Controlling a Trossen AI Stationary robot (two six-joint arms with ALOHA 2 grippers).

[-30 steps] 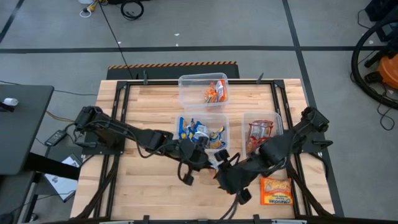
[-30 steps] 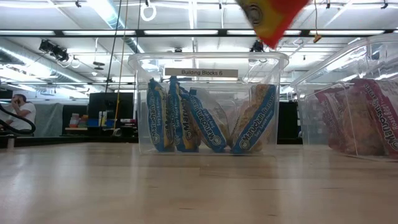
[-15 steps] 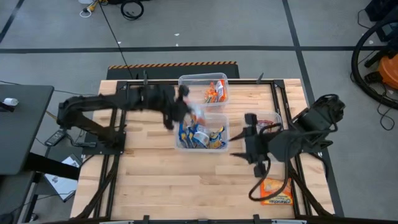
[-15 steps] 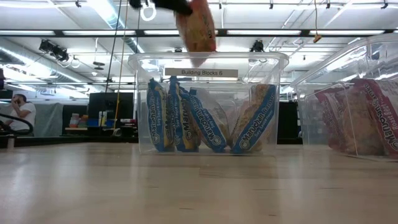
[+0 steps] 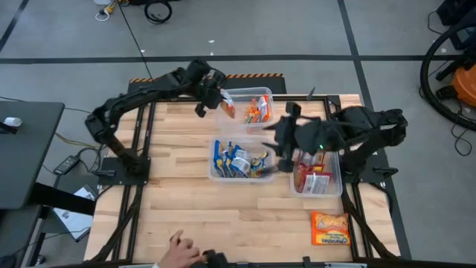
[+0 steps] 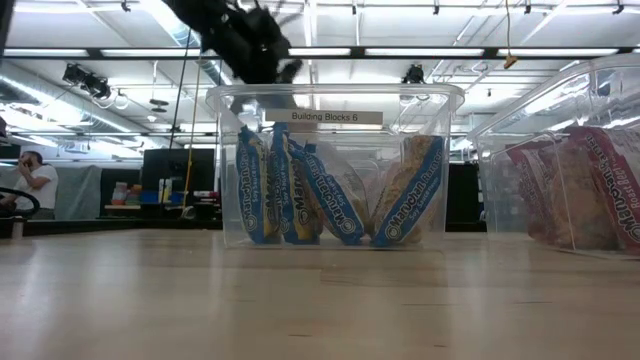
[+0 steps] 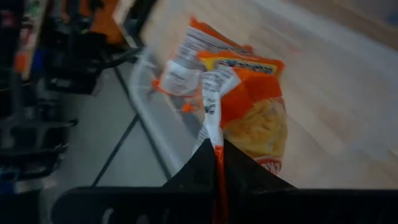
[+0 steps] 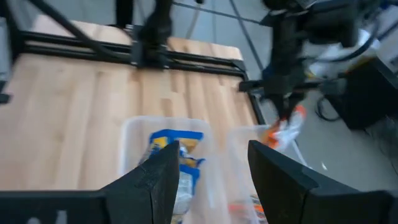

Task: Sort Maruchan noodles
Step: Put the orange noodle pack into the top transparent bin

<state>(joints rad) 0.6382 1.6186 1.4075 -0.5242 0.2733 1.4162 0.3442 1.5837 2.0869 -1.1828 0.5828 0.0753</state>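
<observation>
Your left gripper (image 5: pixel 217 99) is pinching one crinkly orange noodle packet (image 5: pixel 226 109) tight and holding it over the left edge of the far clear plastic tub (image 5: pixel 243 95), where other orange packets (image 5: pixel 258 110) are already lying. In the middle, the clear tub of blue packets (image 5: pixel 241 158) is looking quite full. Your right gripper (image 5: pixel 285 138) is hanging with its jaws apart and nothing in them, between that tub and the clear tub of red packets (image 5: pixel 315 173) on the right. I think you are getting close to done. One flat orange packet (image 5: pixel 330 228) is still lying on the wooden surface (image 5: pixel 178 216) near the right front corner.
</observation>
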